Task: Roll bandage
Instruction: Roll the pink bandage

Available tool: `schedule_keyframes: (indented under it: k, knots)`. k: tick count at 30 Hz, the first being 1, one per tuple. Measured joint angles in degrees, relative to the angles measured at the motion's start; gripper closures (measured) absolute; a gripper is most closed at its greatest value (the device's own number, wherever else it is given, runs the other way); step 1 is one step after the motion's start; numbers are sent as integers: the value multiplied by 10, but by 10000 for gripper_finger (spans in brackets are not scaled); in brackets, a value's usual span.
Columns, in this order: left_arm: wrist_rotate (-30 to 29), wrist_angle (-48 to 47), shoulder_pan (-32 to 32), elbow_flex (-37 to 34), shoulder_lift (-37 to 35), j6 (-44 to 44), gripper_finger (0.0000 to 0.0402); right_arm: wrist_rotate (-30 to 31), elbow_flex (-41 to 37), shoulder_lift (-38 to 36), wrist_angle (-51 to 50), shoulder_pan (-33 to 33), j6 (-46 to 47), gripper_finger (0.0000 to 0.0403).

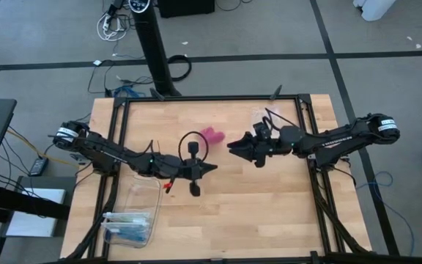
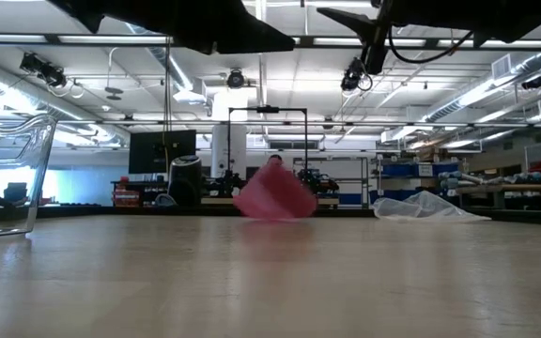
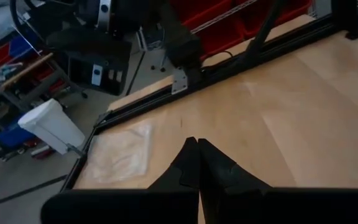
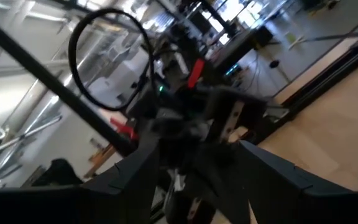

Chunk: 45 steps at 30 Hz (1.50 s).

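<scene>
The magenta-pink bandage (image 1: 212, 136) is falling onto the wooden table as a small loose bundle; in the low view the bandage (image 2: 273, 195) is still moving, with both arms above it. My left gripper (image 1: 214, 169) hovers just near of it, shut with nothing between its fingers, and shows shut in its wrist view (image 3: 196, 149). My right gripper (image 1: 232, 149) hangs close to the bandage's right, open and holding nothing. Its wrist view shows the open right gripper (image 4: 197, 149) facing the left arm.
A clear plastic bag (image 1: 264, 116) lies at the far right of the table and also shows in the left wrist view (image 3: 120, 152). A clear plastic box (image 1: 132, 216) with blue contents stands at the near left. Black frame rails (image 1: 211, 98) border the table.
</scene>
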Motion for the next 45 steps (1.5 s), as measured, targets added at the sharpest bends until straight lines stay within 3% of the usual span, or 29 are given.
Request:
schedule_keyframes:
  k: [10, 15, 19, 22, 24, 29, 34, 40, 45]
  knots:
    - [-43, -16, 6, 0, -2, -40, 401, -39, 0, 0, -53, 14, -74, 183]
    - [-16, -61, 28, 0, -2, -86, 401, 3, 0, 0, -161, -3, -132, 183]
    - [31, -77, 57, 0, -2, -125, 401, 74, 0, 0, -270, -47, -160, 184]
    - [93, -78, 83, 0, -2, -149, 401, 130, 0, 5, -327, -90, -180, 191]
    - [144, -78, 102, 0, -2, -160, 401, 137, 0, 18, -337, -123, -190, 199]
    - [242, -69, 139, 0, -2, -172, 401, 112, 0, 85, -313, -186, -202, 207]
    - [302, -61, 175, -2, -2, -175, 401, 97, -1, 179, -210, -233, -202, 182]
    - [426, 133, 222, -81, -2, -234, 401, 81, -1, 274, -78, -283, -175, 139]
    - [453, 223, 256, -129, -2, -277, 401, 45, 29, 349, -45, -302, -150, 123]
